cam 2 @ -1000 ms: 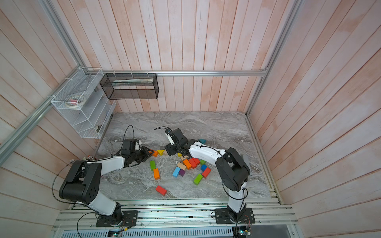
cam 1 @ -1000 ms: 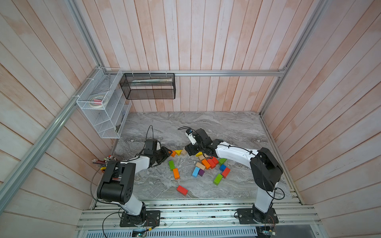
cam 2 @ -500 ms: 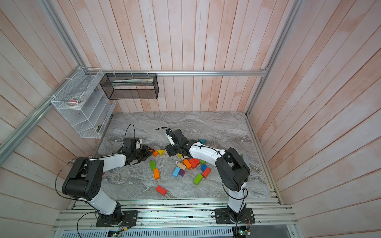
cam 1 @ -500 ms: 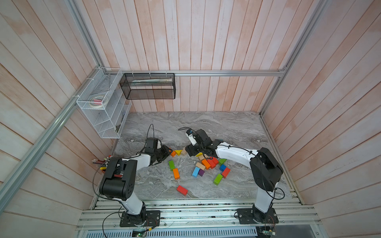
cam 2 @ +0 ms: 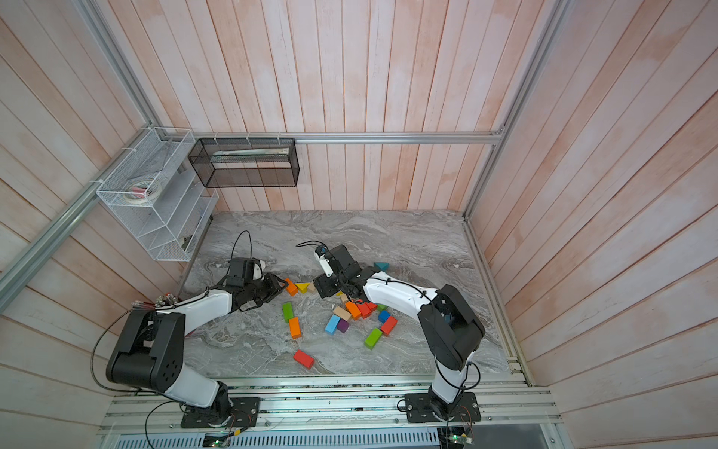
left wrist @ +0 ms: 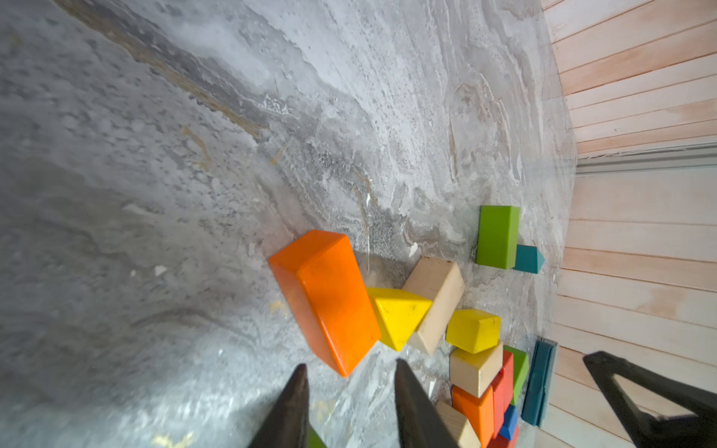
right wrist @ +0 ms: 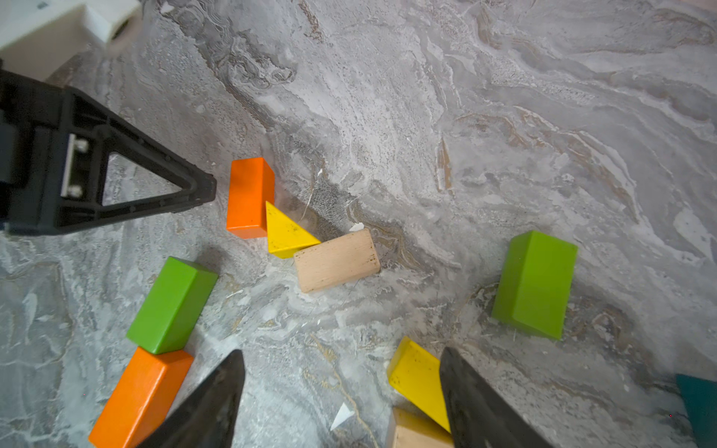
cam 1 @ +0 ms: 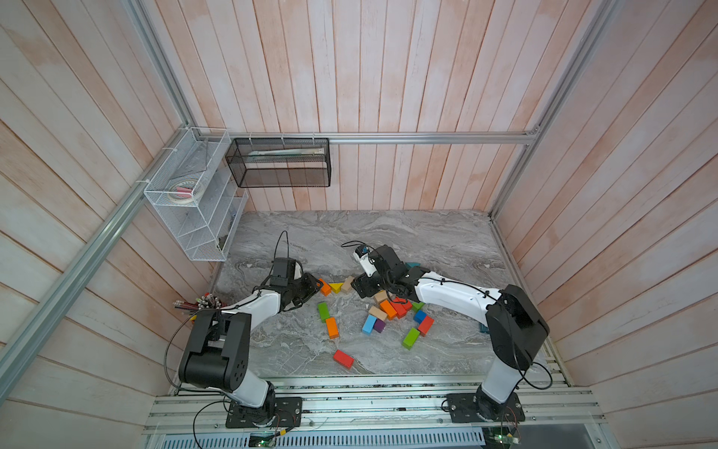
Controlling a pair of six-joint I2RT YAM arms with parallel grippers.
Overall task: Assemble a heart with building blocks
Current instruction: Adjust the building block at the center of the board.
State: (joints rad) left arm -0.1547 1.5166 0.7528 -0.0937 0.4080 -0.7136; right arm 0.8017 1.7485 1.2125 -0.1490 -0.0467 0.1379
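Grey marble tabletop [cam 1: 427, 241]; heart barely begun. Landmark: yellow wedge [left wrist: 397, 316].
- Orange brick [left wrist: 329, 294]: touching the wedge.
- Tan brick [left wrist: 436, 298]: touching its opposite side.
- Left gripper [left wrist: 349, 364]: narrowly parted, empty, on the orange-brick side.
- Right gripper [right wrist: 342, 351]: spread wide, empty, on the tan-brick side.
- Handling: back the left gripper straight away and avoid nudging the orange brick.

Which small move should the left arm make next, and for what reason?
Probably draw the left gripper straight back, away from the orange brick. Its jaws stand apart with nothing between them, and the brick lies against the yellow wedge, which touches the tan brick. Backing off should avoid nudging them.
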